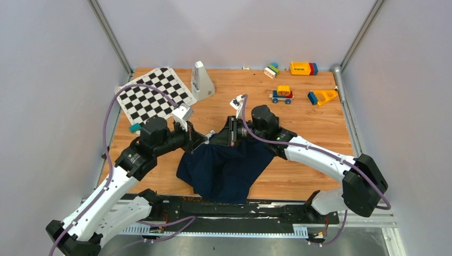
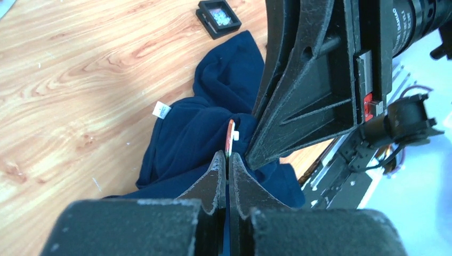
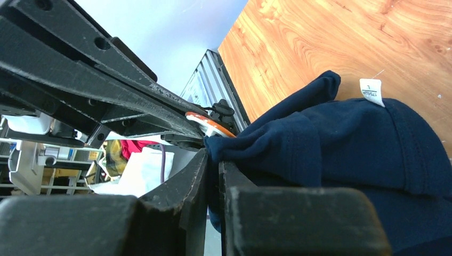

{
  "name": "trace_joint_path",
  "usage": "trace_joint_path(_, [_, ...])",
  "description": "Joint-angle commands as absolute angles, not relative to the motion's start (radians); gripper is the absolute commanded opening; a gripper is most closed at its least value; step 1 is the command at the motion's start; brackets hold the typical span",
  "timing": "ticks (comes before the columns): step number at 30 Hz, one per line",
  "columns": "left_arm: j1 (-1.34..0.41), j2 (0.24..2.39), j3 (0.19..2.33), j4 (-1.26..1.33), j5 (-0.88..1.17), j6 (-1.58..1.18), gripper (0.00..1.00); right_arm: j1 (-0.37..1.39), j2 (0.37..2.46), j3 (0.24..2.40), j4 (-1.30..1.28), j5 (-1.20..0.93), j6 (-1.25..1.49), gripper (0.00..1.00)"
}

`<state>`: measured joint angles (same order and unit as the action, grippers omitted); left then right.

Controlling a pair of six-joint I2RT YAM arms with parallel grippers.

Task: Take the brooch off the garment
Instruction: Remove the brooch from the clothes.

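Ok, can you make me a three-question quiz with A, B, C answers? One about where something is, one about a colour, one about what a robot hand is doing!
1. Where is the chequered mat? A) far left of the table B) near right corner C) among the toys
2. What colour is the garment? A) red B) dark blue C) yellow
3. What is the right gripper doing? A) hanging wide open B) holding a toy C) shut on the garment
Answers: 1 A, it lies far left; 2 B, navy cloth; 3 C, cloth is pinched in it.
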<state>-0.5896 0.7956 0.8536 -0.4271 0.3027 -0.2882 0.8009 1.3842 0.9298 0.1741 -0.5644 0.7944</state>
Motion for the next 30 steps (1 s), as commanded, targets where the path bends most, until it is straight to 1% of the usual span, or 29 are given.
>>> trace_joint_path(1, [-0.589,0.725,0.781,-0.326,0.176,-0.523,0.0,0.804,1.375,0.968,0.198,-0.572,0.738,0.03])
trace_joint_path(3, [-0.588,0.701,0.743,-0.236,0.155,-0.602,0.0,0.804,1.401,0.973,0.183,-0.586,0.731,0.06])
trace_joint_path(6, [-0.589,0.675,0.685,-0.149,0.159,-0.672,0.0,0.804,1.406,0.942,0.192,-0.6,0.727,0.18])
trace_joint_path(9, [-0.589,0.641,0.642,-0.101,0.139,-0.691,0.0,0.803,1.364,0.883,0.213,-0.583,0.708,0.3])
trace_joint_path(11, [-0.589,0.613,0.62,-0.087,0.112,-0.685,0.0,0.802,1.337,0.851,0.226,-0.586,0.696,0.33])
trace_joint_path(15, [-0.589,0.568,0.576,-0.025,0.087,-0.677,0.0,0.803,1.322,0.821,0.236,-0.624,0.692,0.34])
trace_joint_path(16, [-0.588,0.564,0.573,-0.016,0.091,-0.674,0.0,0.801,1.319,0.82,0.226,-0.62,0.689,0.37])
trace_joint_path(20, [-0.589,0.559,0.566,-0.005,0.134,-0.657,0.0,0.758,1.257,0.79,0.249,-0.62,0.701,0.55])
trace_joint_path(22, [-0.589,0.55,0.55,0.037,0.167,-0.666,0.0,0.733,1.224,0.775,0.291,-0.649,0.711,0.66])
trace_joint_path(24, [-0.588,0.54,0.526,0.118,0.2,-0.693,0.0,0.723,1.204,0.771,0.339,-0.673,0.741,0.77])
trace_joint_path(27, [-0.589,0.535,0.478,0.23,0.247,-0.749,0.0,0.72,1.188,0.772,0.403,-0.649,0.809,0.89])
trace_joint_path(29, [-0.589,0.54,0.454,0.314,0.282,-0.794,0.0,0.721,1.187,0.776,0.429,-0.619,0.85,0.9])
trace_joint_path(30, [-0.589,0.545,0.442,0.361,0.299,-0.821,0.0,0.721,1.187,0.774,0.446,-0.606,0.87,0.87])
